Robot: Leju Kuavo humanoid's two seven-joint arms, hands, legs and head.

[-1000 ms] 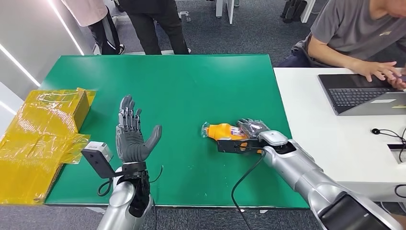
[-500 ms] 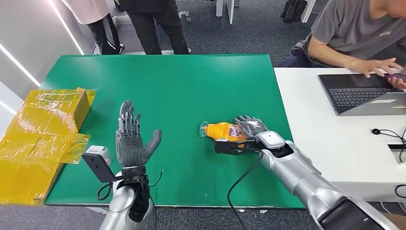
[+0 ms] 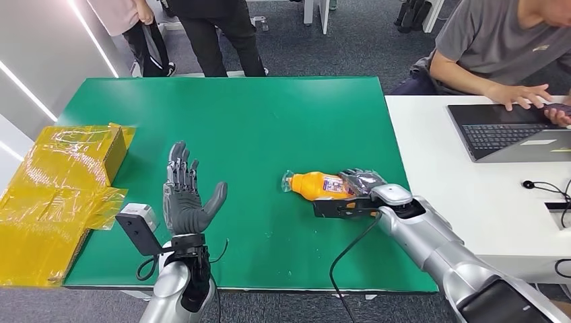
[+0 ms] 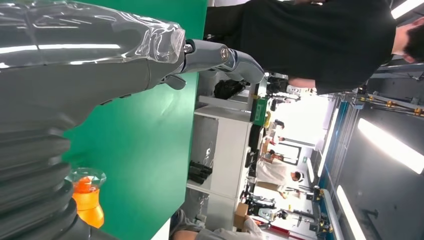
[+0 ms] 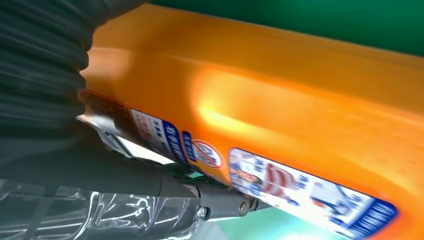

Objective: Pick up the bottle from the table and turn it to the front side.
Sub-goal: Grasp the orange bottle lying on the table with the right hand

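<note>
Your right hand (image 3: pixel 362 182) covers the bottom end of the orange bottle (image 3: pixel 316 184), so you cannot see from the head view how its fingers wrap that end. In the right wrist view the bottle runs off the picture on two sides and its label (image 5: pixel 310 192) print is too small to read. In the left wrist view the left hand (image 4: pixel 75 75) hides most of the bottle, leaving you its cap end (image 4: pixel 87 192)
</note>
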